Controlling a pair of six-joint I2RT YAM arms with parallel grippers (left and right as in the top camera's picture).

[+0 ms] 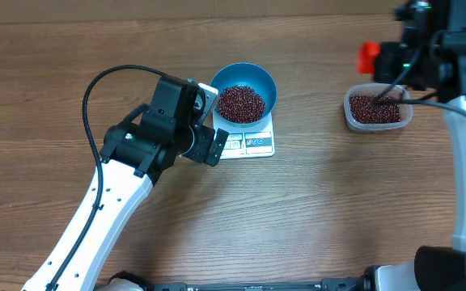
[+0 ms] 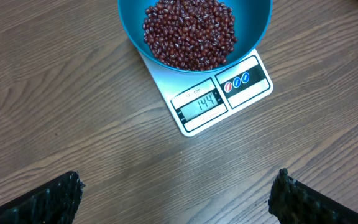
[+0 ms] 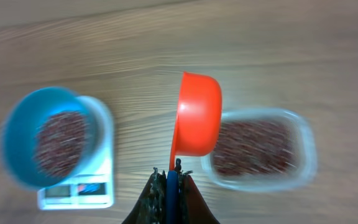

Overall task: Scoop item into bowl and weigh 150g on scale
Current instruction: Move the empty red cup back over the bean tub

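Observation:
A round blue bowl (image 1: pixel 245 93) holding a heap of dark red-brown beans (image 1: pixel 240 103) stands on the white scale (image 1: pixel 247 144). In the left wrist view the bowl (image 2: pixel 194 34) sits at the top, and the scale (image 2: pixel 219 99) shows a number on its display. My left gripper (image 2: pixel 179 196) is open just left of the scale, with only bare table between its fingers. My right gripper (image 3: pixel 171 180) is shut on the blue handle of an orange scoop (image 3: pixel 197 115). The scoop (image 1: pixel 368 55) hangs to the left of a clear tub of beans (image 1: pixel 376 109).
The clear rectangular tub (image 3: pixel 266 149) sits at the right of the table, under the right arm. A black cable loops from the left arm over the table at the left. Bare wood lies between the scale and the tub.

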